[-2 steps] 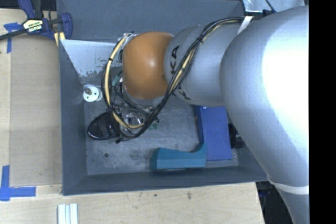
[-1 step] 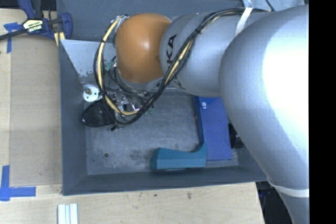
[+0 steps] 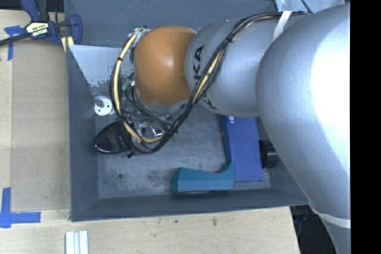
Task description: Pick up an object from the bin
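L→R in the grey metal bin [image 3: 83, 146]. Left-centre floor: small white round cap-like piece [image 3: 103, 106], loose, near left wall. Just below it a glossy black rounded obj [image 3: 110, 140], long axis approx left-right, right end running under the cable clutter at the gripper [image 3: 140, 129]. So the nearest candidate lies immediately left of the tool, slightly lower in view. Contact y/n: can't tell. Gripper state: can't tell either, orange dome cover [image 3: 164, 65] + cables hide it. Nothing visibly held.

Further right, well apart: teal L-shaped block [image 3: 199, 180] along the front wall, long axis left-right. Flat blue rectangular slab [image 3: 245, 149] touches the block's upturned end. Small black piece [image 3: 269, 157] at slab's right edge.

Text: "KA" on the silver arm [image 3: 238, 77], prob. part of KUKA. Slab's white mark illegible.
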Tool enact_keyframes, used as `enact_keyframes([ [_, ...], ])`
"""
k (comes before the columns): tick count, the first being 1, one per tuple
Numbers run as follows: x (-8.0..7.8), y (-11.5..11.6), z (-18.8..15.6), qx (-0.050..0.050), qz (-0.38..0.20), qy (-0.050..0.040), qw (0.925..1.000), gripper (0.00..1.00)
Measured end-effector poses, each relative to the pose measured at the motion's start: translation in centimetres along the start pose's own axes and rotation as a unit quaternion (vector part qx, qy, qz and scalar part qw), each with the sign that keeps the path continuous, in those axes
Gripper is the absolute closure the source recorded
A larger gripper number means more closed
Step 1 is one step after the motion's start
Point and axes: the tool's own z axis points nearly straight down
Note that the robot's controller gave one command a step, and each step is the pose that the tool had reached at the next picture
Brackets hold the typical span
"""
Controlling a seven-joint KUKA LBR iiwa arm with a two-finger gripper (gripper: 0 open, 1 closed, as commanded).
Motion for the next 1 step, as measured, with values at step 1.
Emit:
enact_keyframes([
  [1, 1.93, 0.21, -0.3, 0.0, -0.004, 0.0027, 1.0, 1.0],
])
